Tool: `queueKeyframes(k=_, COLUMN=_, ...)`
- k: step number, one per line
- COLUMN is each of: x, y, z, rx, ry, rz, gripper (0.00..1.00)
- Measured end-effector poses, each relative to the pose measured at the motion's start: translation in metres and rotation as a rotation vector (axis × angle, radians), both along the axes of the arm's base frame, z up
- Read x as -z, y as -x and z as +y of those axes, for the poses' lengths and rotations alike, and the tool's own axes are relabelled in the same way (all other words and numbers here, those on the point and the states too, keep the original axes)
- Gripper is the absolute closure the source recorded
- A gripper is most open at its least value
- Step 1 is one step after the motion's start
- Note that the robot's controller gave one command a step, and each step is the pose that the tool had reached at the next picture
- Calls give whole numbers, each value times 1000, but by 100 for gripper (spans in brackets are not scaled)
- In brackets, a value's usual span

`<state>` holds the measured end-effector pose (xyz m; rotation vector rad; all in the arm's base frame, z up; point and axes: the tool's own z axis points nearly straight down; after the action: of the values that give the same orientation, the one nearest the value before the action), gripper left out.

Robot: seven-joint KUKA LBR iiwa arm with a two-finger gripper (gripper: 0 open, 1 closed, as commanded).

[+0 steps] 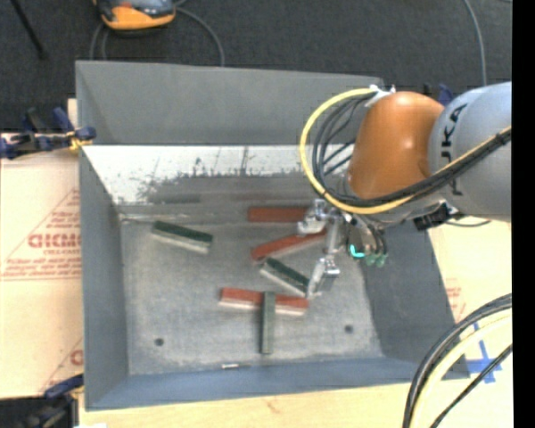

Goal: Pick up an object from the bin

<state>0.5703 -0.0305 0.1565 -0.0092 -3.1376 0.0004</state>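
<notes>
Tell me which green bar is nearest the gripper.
The slanted green bar beside the gripper; the left green bar and the front green bar lie farther off.

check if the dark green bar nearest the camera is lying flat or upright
Lying flat: the dark green bar shows its full length along the bin floor.

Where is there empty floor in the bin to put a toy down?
Bare floor lies front left, between the grey metal bin's left wall and the red flat bar, and in the front right corner. The middle by the gripper is crowded with red and green bars.
</notes>
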Motion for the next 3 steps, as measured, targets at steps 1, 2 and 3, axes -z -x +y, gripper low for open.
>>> queueKeyframes(k=1, x=-4, y=-2, z=0, rx=0, ry=1, rz=-7, gripper=0)
queueKeyframes(k=2, x=-3, y=-1, z=0, rx=0, ry=1, rz=-10, gripper=0)
queueKeyframes(k=3, x=7, y=1, z=-2, rx=4, ry=1, rz=-20, gripper=0)
